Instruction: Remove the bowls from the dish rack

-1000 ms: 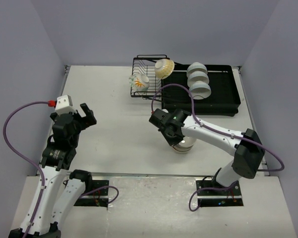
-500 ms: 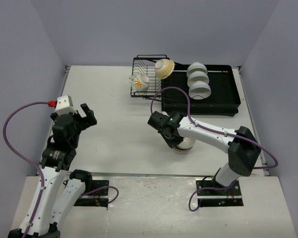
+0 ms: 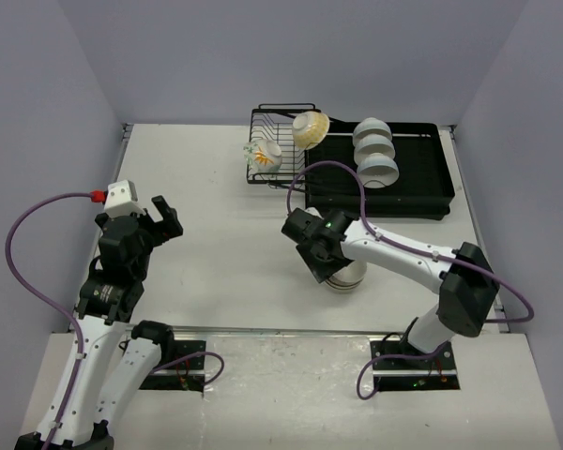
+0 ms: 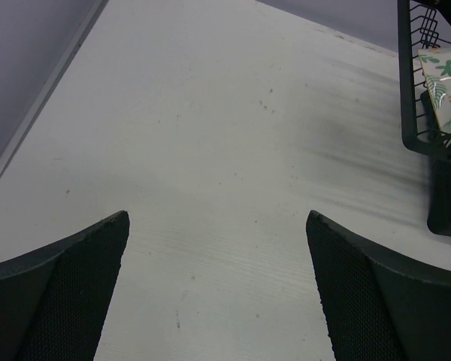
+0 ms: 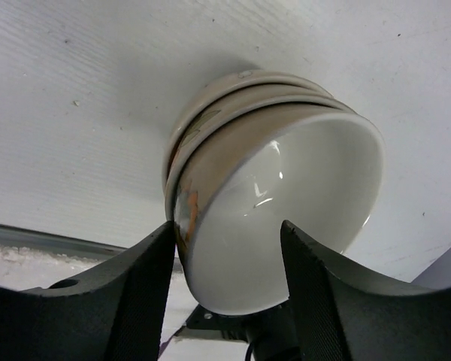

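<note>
A stack of tan-banded bowls [image 3: 347,275] stands on the table in front of the right arm. The top bowl [image 5: 301,180] is white inside. My right gripper [image 3: 321,265] [image 5: 227,226] is open astride that bowl's rim: one finger [image 5: 135,301] lies against the outer wall, and the other is inside, apart from it. My left gripper [image 3: 159,217] [image 4: 216,218] is open over bare table at the left. The dish rack [image 3: 263,117] holds a flower-patterned bowl [image 3: 264,156] [image 4: 445,83] and a cream-yellow bowl [image 3: 311,128]. Three white bowls [image 3: 374,150] sit on its drainer tray [image 3: 422,192].
The rack and tray stand at the far middle and right of the table. A purple cable [image 3: 305,173] loops from the right arm in front of the rack. The table's raised edge [image 3: 263,330] runs just ahead of the arm bases.
My right gripper's jaws have spread and let go of the top bowl, which rests on the stack. The left arm has not moved.
</note>
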